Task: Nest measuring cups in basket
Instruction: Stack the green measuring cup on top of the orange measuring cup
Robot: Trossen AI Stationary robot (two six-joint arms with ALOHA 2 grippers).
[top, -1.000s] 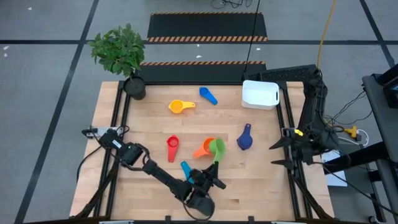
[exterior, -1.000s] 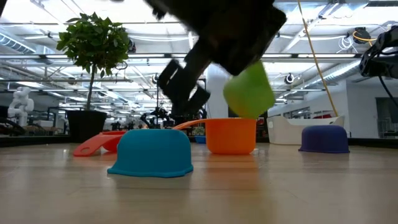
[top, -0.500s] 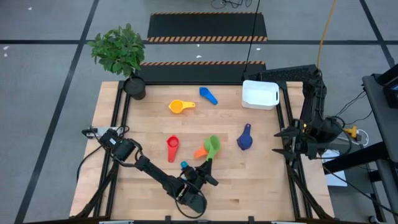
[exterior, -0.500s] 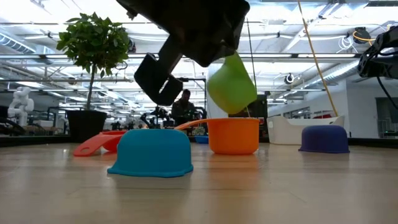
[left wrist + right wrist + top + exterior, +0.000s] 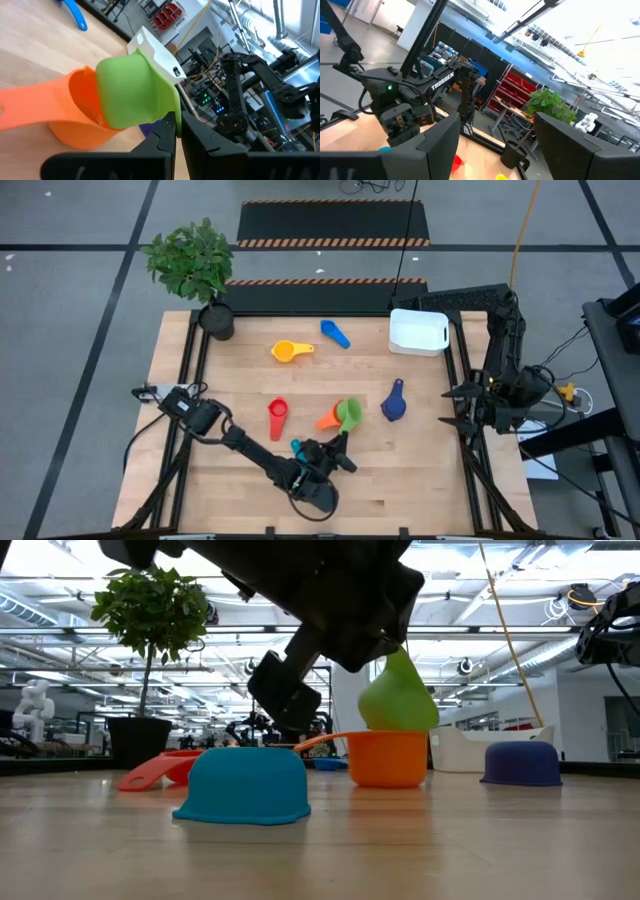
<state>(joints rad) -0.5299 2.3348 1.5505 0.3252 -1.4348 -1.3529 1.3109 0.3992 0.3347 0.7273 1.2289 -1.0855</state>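
Seven cups: all show from above, spread over the middle of the wooden counter (image 5: 420, 480).
Plant: a leafy plant in a dark round pot (image 5: 216, 320) stands at the far left corner.
Left gripper (image 5: 338, 446): low over the near middle of the counter, jaws clenched on the flat handle of the green cup.
Red cup (image 5: 277, 416): small scoop, bowl toward the far side, handle toward the near edge, left of the orange and green pair.
Yellow cup (image 5: 288, 351): round bowl, handle pointing right, in the far half.
Light blue cup (image 5: 248, 785): upside down on the counter, just beside the left gripper; from above only a sliver shows by the arm.
Mid blue cup (image 5: 335, 333): lying aslant near the far edge, between the yellow cup and the basket.
Orange cup (image 5: 329, 419): upright, mouth open, handle reaching left.
Green cup (image 5: 349, 414): lime, held tilted, its bowl at the rim of the orange cup, partly inside its mouth in the left wrist view.
Navy cup (image 5: 394, 403): upside down, handle toward the far side, right of the green cup.
Basket (image 5: 418, 331): white, rounded corners, low walls, at the far right corner, nothing in it.
Right gripper (image 5: 448, 428): off the counter's right edge, jaws spread wide, holding nothing.
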